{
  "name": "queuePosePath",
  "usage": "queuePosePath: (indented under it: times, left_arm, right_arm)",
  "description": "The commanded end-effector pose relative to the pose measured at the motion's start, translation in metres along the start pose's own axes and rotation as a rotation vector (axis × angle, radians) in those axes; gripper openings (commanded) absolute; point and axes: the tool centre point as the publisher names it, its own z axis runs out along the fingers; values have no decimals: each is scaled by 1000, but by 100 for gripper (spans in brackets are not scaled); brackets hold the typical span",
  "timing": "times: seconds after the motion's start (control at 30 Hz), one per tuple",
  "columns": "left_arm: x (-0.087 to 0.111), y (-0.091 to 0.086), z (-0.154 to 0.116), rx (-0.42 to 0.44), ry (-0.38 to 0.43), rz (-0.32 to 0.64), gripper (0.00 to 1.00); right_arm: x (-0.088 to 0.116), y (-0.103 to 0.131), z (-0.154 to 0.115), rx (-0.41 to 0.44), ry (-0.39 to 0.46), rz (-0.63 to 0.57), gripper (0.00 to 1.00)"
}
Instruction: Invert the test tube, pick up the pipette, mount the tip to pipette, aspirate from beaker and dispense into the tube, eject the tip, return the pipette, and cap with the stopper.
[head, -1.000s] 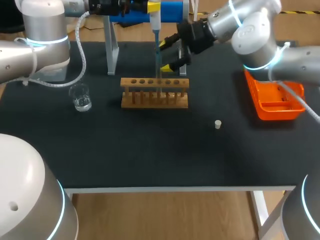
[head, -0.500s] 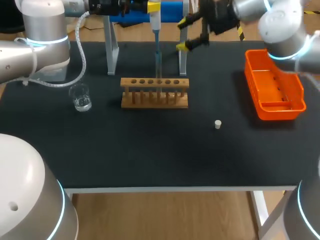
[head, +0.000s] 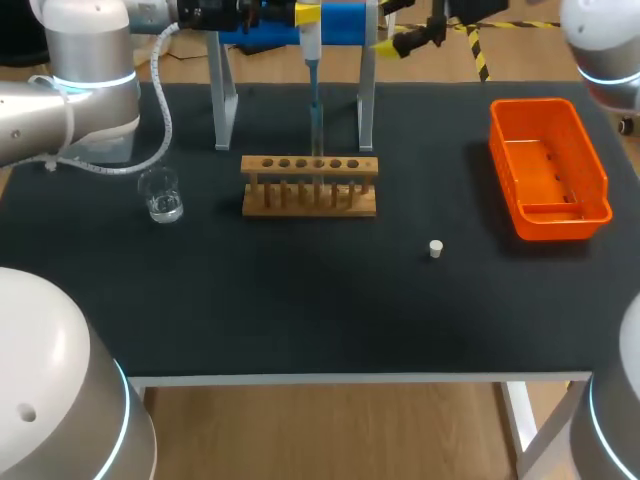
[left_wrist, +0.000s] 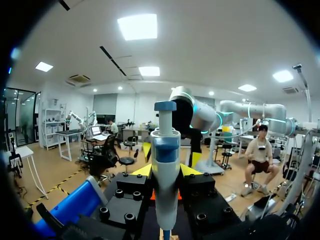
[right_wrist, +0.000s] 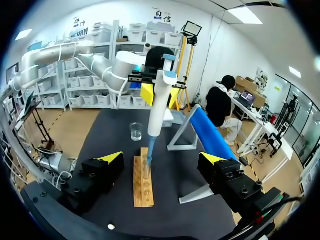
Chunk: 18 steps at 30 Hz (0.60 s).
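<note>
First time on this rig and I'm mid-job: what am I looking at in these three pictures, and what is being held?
A robot with two arms works at a black table. The wide picture looks down from above and behind it; each round picture comes from a camera on one arm's wrist. The left gripper is shut on a pipette, held upright with its tip down at the wooden rack. The right gripper is open and empty, raised near the table's far edge. On the table: a beaker, a small white stopper, an orange bin.

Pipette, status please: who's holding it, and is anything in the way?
Left gripper jaws shut on pipette, tip at test tube in rack. Right gripper open, to the right of the rack. Nothing in the way.
</note>
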Motion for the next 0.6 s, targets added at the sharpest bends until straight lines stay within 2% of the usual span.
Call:
queuePosePath:
  times: [0.03, 0.13, 0.4, 0.47, 0.5, 0.53, 0.6]
  left_arm:
    - [0, 0, 0, 1, 0, 1, 0]
    - [0, 0, 0, 1, 0, 1, 0]
    - [0, 0, 0, 1, 0, 1, 0]
    - [0, 0, 0, 1, 0, 1, 0]
    - [0, 0, 0, 1, 0, 1, 0]
    - [0, 0, 0, 1, 0, 1, 0]
    - [0, 0, 0, 1, 0, 1, 0]
  right_arm:
    - [3, -2, -2, 3, 13, 13, 100]
    - [1, 10, -12, 0, 10, 20, 100]
    - [-11, 72, -52, -16, -17, 51, 100]
    - [-10, 83, -59, -19, -24, 49, 43]
    - [-10, 87, -61, -19, -26, 49, 26]
    - [-9, 92, -62, -12, -34, 51, 3]
    - [-8, 100, -63, -10, -33, 53, 0]
